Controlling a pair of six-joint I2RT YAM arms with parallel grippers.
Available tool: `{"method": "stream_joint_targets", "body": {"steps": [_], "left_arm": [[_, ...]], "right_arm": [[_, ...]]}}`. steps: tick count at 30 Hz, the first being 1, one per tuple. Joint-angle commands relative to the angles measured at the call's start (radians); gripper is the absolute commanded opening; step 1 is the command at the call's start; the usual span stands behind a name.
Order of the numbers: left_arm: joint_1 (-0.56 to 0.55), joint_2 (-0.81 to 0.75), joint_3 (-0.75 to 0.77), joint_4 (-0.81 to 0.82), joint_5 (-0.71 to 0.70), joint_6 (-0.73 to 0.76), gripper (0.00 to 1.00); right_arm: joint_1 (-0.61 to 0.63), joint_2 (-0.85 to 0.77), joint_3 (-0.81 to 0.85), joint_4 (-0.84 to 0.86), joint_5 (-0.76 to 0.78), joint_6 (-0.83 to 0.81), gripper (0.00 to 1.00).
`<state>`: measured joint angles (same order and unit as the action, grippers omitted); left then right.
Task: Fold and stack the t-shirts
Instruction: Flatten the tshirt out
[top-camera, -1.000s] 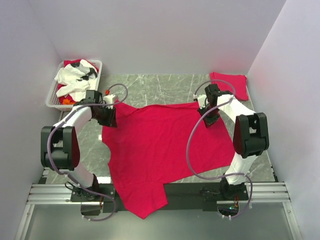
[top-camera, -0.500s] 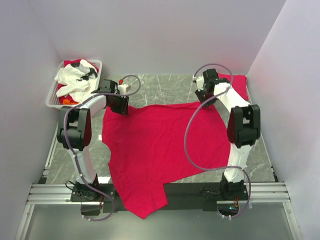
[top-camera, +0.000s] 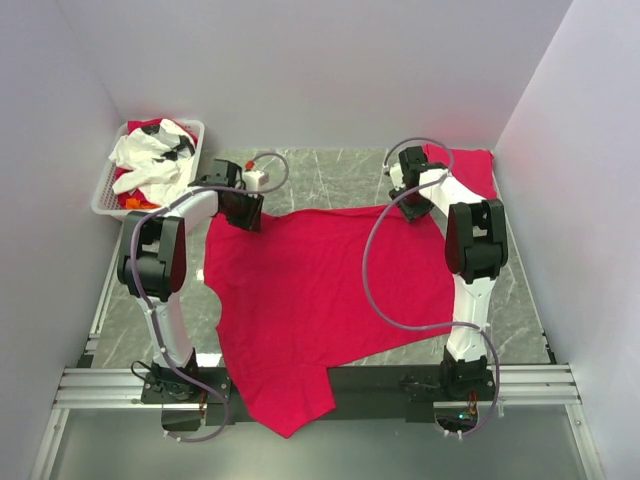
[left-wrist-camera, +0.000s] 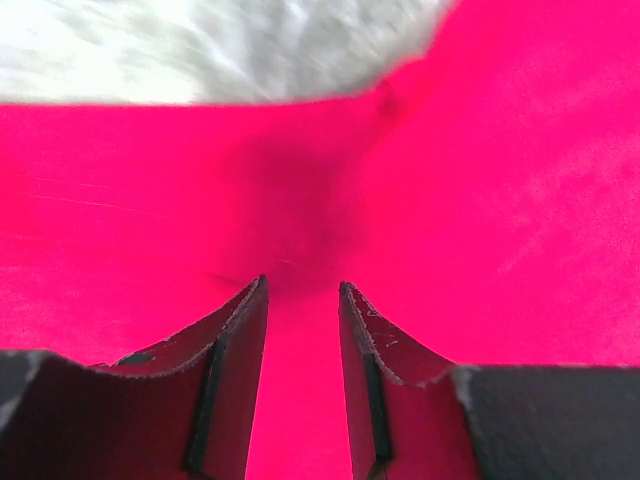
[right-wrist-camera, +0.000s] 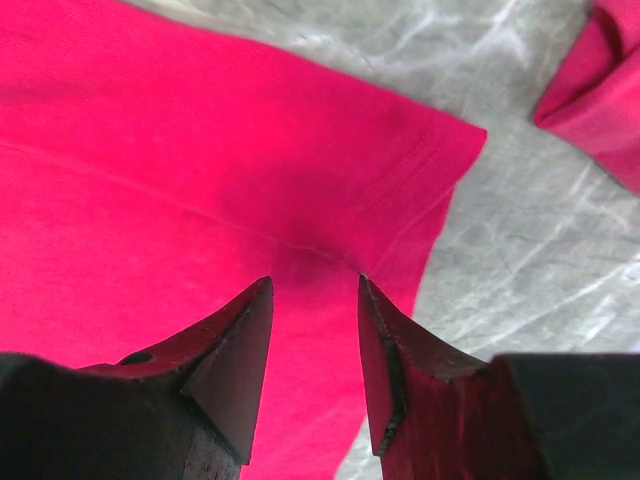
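Red spread t-shirt (top-camera: 310, 290) centre; white basket (top-camera: 101, 203) 10 o'clock, folded t-shirt (top-camera: 480, 172) 2 o'clock; left gripper (left-wrist-camera: 300, 290), right gripper (right-wrist-camera: 312, 285) parted, empty, over cloth.

No text, label, brand, number or sign is showing legibly in any of the views. The spread t-shirt (top-camera: 320, 290) is showing only plain red cloth, with no print on it.
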<state>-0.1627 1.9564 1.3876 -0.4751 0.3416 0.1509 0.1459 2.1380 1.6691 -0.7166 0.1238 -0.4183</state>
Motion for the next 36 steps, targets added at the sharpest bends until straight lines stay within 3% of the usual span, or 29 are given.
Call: {"method": "stream_joint_targets", "body": {"steps": [1,9,16,27,28,31,33,36], "left_arm": [[-0.054,-0.068,-0.047,0.000,-0.006,0.042,0.40],[-0.061,-0.065,-0.052,0.000,0.004,0.030,0.39],[-0.061,-0.047,-0.053,-0.003,-0.006,0.041,0.38],[-0.060,-0.033,-0.047,0.000,-0.009,0.041,0.37],[-0.060,-0.033,-0.045,-0.003,-0.010,0.042,0.37],[-0.057,-0.034,-0.044,-0.008,-0.007,0.047,0.37],[-0.057,-0.034,-0.039,-0.010,-0.006,0.049,0.37],[-0.055,-0.033,-0.039,-0.005,0.000,0.044,0.37]], "right_arm": [[-0.006,-0.044,-0.016,0.075,0.083,-0.042,0.47],[-0.006,0.011,0.009,0.078,0.105,-0.079,0.34],[-0.006,0.033,0.063,0.069,0.108,-0.106,0.00],[-0.008,0.019,0.142,0.042,0.060,-0.131,0.00],[-0.009,0.026,0.159,-0.024,0.027,-0.138,0.05],[-0.009,0.034,0.167,-0.110,-0.006,-0.187,0.38],[-0.009,0.014,0.118,-0.093,-0.001,-0.223,0.43],[-0.009,0.034,0.130,-0.093,0.008,-0.234,0.44]]}}
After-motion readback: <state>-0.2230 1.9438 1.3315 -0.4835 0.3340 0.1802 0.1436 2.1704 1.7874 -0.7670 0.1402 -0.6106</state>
